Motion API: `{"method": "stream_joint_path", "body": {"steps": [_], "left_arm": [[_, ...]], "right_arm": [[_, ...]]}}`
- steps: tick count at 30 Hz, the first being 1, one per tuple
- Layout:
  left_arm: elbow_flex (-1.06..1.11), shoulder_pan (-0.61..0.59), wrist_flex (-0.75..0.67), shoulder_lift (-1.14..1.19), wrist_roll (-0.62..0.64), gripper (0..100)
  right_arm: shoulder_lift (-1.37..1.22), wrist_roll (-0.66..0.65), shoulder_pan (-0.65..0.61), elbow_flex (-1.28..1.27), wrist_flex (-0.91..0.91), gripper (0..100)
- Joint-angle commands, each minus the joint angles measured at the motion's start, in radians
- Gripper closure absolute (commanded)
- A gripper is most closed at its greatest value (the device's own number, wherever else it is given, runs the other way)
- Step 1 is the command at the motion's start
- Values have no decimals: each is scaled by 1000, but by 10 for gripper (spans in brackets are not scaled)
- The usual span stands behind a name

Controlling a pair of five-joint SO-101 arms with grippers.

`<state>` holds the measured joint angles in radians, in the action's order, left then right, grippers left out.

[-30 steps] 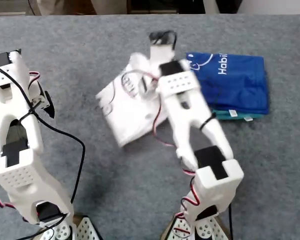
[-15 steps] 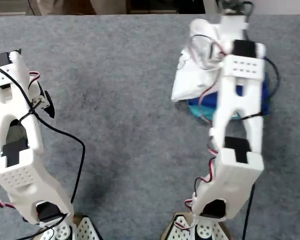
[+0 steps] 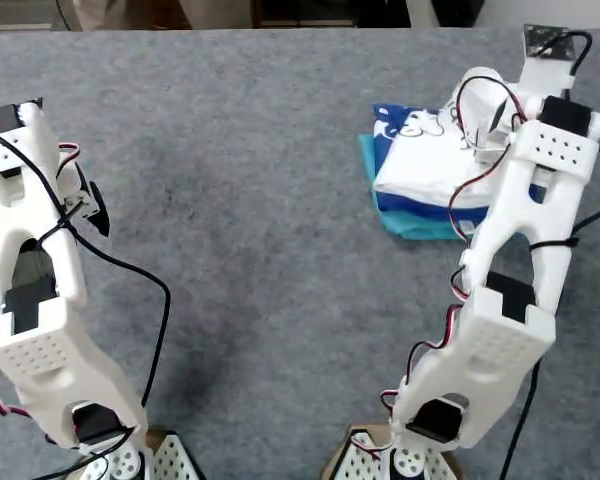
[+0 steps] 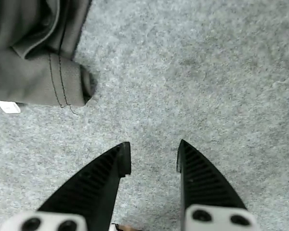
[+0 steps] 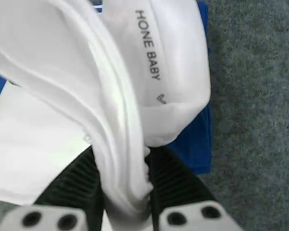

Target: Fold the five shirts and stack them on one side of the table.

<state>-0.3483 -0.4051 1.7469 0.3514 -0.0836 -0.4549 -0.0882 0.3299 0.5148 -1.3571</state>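
A folded white shirt [image 3: 427, 168] lies on top of a blue shirt [image 3: 399, 121], which rests on a teal shirt [image 3: 400, 226] at the table's far right. My right gripper [image 5: 125, 155] is shut on a bunched edge of the white shirt [image 5: 48, 139], with the blue shirt [image 5: 190, 144] under it. Low over the grey mat, my left gripper [image 4: 153, 153] stands open with nothing between its fingers. A dark grey shirt [image 4: 36, 57] with a small white tag lies just beyond it, apart from the fingers.
The grey mat [image 3: 260, 180] covers the whole table. The left arm [image 3: 30, 240] stands along the left edge and the right arm [image 3: 510, 270] stretches up the right side, its cables looping over the stack.
The right arm carried the white shirt from the middle of the table over to the right and lowered it onto the blue shirt. The left arm has not moved.
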Motion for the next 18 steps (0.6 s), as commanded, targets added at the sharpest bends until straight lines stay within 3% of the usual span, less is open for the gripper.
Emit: {"method": "stream_joint_path", "body": {"steps": [1,4,7,13,18], "left_arm": [[-8,0,11,-56,-6,829],[-8,-3,11,-56,-6,829],[-8,-9,11,-58,-6,829],[-14,-26,12,-84,-41,829],[-17,-124,12,-222,-135,825]], "right_arm": [[10,11,15,59,-57,744],[15,34,15,67,-89,486],[31,37,18,97,-138,366],[74,37,15,199,-244,442],[91,71,8,272,-347,689]]}}
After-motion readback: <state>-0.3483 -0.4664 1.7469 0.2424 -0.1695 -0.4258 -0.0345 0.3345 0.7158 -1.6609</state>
